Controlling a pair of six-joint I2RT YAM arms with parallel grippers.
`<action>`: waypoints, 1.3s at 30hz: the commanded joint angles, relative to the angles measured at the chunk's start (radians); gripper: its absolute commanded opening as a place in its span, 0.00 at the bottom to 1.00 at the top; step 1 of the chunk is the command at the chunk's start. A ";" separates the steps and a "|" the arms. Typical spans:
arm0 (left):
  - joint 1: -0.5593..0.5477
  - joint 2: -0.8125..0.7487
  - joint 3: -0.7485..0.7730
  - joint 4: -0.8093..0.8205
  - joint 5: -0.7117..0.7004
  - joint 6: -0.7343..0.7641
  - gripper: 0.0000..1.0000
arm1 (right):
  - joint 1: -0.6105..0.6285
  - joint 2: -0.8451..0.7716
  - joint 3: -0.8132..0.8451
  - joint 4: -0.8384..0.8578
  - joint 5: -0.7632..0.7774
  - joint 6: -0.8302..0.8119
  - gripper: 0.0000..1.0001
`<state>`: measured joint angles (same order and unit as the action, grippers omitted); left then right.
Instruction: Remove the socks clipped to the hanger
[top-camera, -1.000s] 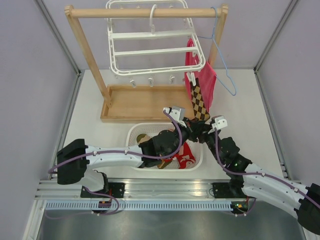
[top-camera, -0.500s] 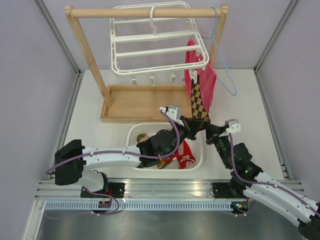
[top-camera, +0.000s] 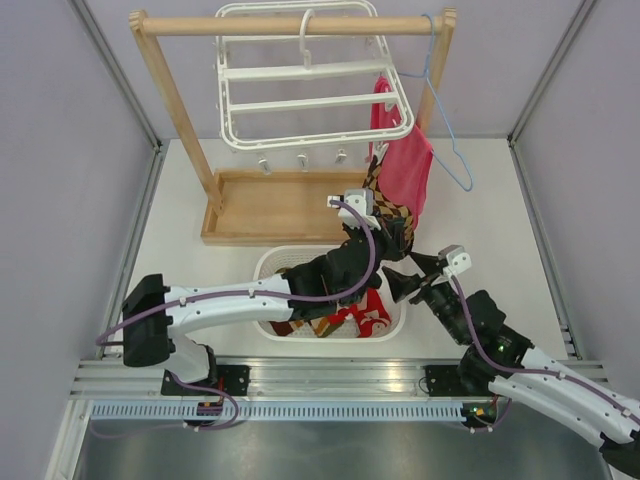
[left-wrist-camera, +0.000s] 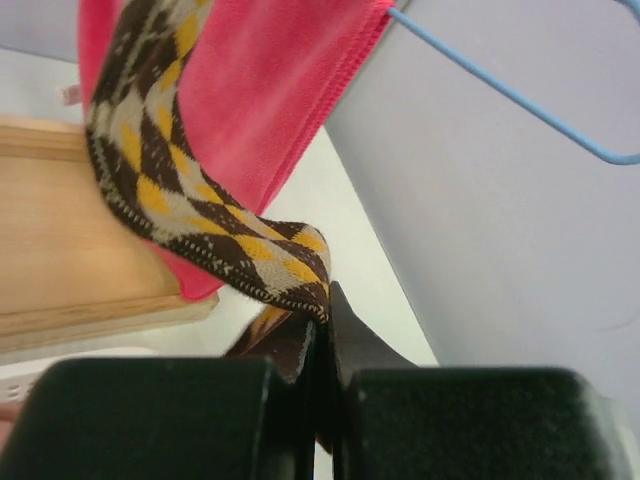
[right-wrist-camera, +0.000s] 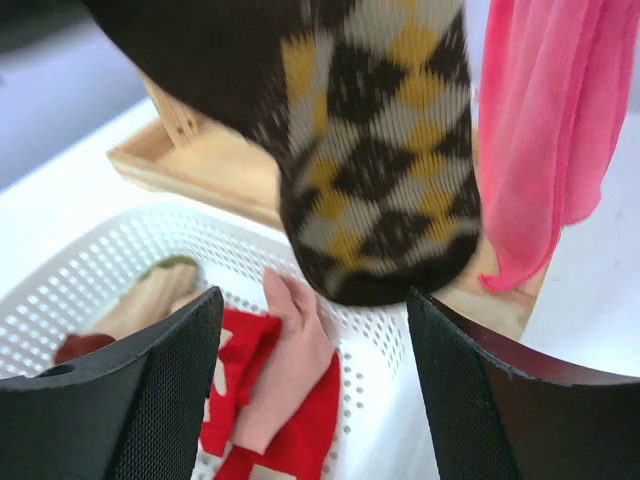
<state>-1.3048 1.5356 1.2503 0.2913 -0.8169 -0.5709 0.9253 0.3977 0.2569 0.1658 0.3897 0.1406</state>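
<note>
A brown-and-cream diamond sock (top-camera: 384, 200) hangs below the right corner of the white hanger (top-camera: 310, 85). My left gripper (top-camera: 392, 232) is shut on its lower part. In the left wrist view the sock (left-wrist-camera: 200, 220) loops down into the closed jaws of the left gripper (left-wrist-camera: 322, 312). My right gripper (top-camera: 402, 268) stands open just below and right of it, touching nothing. In the right wrist view the sock's toe (right-wrist-camera: 380, 150) hangs above the gap of the right gripper (right-wrist-camera: 315, 330). I can make out the small white clip that holds the sock.
A white basket (top-camera: 272, 262) under the arms holds red socks (right-wrist-camera: 290, 440), a pale pink sock (right-wrist-camera: 292, 365) and an olive-toed one (right-wrist-camera: 165, 282). A large pink cloth (top-camera: 408, 165) and a blue wire hanger (top-camera: 452, 150) hang on the wooden rack (top-camera: 180, 110), right of the sock.
The right gripper let go of the sock, opened and drew back toward me. The left gripper rose away from the basket with the sock, which now hangs bunched.
</note>
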 joint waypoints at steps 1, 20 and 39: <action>-0.007 0.026 0.040 -0.100 -0.091 -0.102 0.02 | 0.020 -0.062 0.048 0.017 0.041 -0.027 0.79; -0.019 0.032 0.018 -0.118 -0.051 -0.285 0.02 | 0.041 0.141 -0.054 0.468 0.264 -0.133 0.69; -0.022 -0.035 -0.086 -0.104 -0.036 -0.254 0.92 | 0.049 0.145 -0.042 0.422 0.402 -0.151 0.01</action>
<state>-1.3220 1.5696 1.2072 0.1646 -0.8360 -0.8360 0.9699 0.5613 0.1989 0.6292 0.7452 -0.0292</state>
